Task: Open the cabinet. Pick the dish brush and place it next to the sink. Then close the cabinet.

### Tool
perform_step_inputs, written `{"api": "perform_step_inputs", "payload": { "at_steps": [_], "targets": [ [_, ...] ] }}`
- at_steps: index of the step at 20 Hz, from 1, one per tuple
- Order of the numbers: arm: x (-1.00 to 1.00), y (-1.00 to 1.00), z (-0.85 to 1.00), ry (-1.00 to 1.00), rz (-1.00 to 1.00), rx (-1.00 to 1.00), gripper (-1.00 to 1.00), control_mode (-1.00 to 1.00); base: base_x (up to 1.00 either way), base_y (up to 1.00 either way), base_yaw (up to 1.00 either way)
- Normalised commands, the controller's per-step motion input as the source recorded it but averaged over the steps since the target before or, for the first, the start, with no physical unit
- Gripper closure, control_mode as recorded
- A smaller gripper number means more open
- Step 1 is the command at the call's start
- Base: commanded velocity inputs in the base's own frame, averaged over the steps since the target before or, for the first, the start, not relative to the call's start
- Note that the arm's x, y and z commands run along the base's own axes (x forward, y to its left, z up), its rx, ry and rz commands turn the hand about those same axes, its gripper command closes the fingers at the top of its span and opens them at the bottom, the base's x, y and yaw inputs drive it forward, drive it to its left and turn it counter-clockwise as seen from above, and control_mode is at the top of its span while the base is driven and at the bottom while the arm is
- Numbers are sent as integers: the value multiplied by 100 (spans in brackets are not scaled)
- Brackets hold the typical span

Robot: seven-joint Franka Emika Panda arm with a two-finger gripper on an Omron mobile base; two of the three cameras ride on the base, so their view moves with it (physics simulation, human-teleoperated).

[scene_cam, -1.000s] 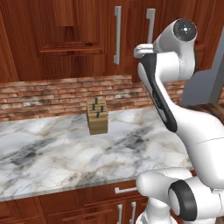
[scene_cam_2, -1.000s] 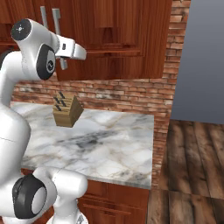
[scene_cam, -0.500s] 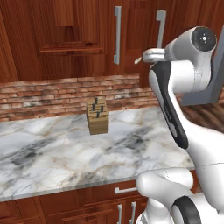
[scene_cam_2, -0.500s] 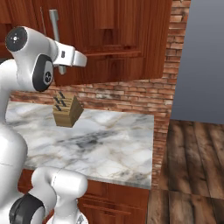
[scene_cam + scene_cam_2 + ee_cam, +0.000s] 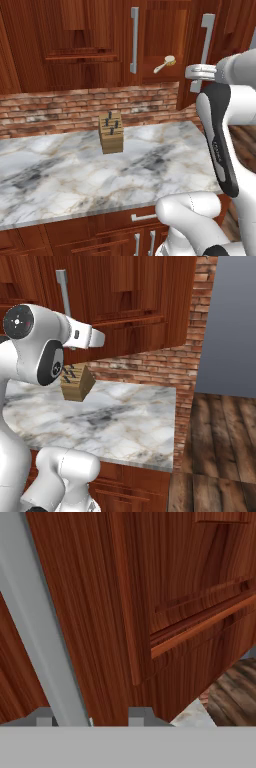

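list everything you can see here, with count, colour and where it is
cabinet: one, reddish-brown wood, on the wall above the counter, right door swung partly open
bar handles: two, silver, vertical, one on each cabinet door
dish brush: one, pale handle and tan head, inside the cabinet in the gap between the doors
knife block: one, light wood with dark knife handles, on the counter near the brick wall
counter: one, grey-white marble, below the cabinet
brick backsplash: one, red-brown, behind the counter
lower cabinets: dark wood, short silver handles, under the counter
wood floor: brown planks, right of the counter
gripper: one, white and grey, open around the right door's handle
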Motion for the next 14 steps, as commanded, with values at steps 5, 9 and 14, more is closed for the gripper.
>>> {"api": "perform_step_inputs", "payload": {
  "at_steps": [5,9,14],
  "targets": [
    [-66,-74,0,-7,4,4,100,-100,0,0,0],
    [-49,-63,0,-6,6,3,100,-100,0,0,0],
    [-11,-24,0,0,1,1,-100,-100,0,0,0]
  ]
}}
